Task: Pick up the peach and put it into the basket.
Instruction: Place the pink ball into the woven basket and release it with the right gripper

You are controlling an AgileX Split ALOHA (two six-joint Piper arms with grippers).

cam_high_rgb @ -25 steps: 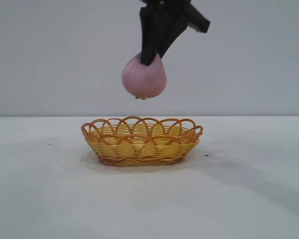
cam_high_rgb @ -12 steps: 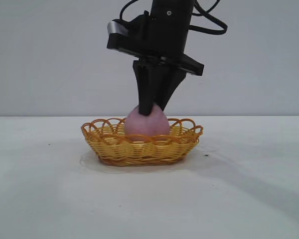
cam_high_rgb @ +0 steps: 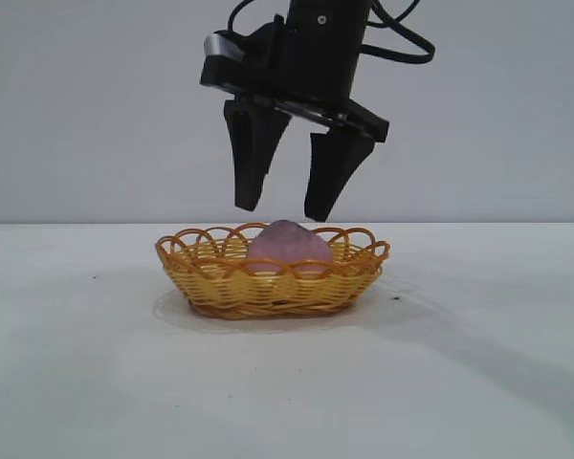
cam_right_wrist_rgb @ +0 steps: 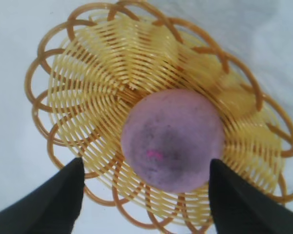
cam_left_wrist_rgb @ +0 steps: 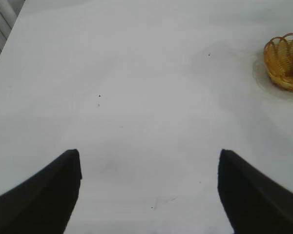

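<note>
The dull pink-mauve peach (cam_high_rgb: pixel 287 247) lies inside the yellow-orange woven basket (cam_high_rgb: pixel 210 277), its top showing above the scalloped rim. My right gripper (cam_high_rgb: pixel 282 212) hangs open just above it, fingers spread and clear of the fruit. From the right wrist view the peach (cam_right_wrist_rgb: pixel 173 138) rests in the basket (cam_right_wrist_rgb: pixel 88 87) floor, with the right gripper (cam_right_wrist_rgb: pixel 145 168) holding nothing. My left gripper (cam_left_wrist_rgb: pixel 149 158) stands open over bare table, far from the basket (cam_left_wrist_rgb: pixel 279 63) at that view's edge.
The white table (cam_high_rgb: pixel 96 382) spreads around the basket on all sides. A plain grey wall stands behind. A few small dark specks (cam_high_rgb: pixel 396 298) mark the tabletop.
The right gripper carried the peach down into the basket, opened and let it go, then rose a little. The peach now lies in the basket. The left gripper has not moved.
</note>
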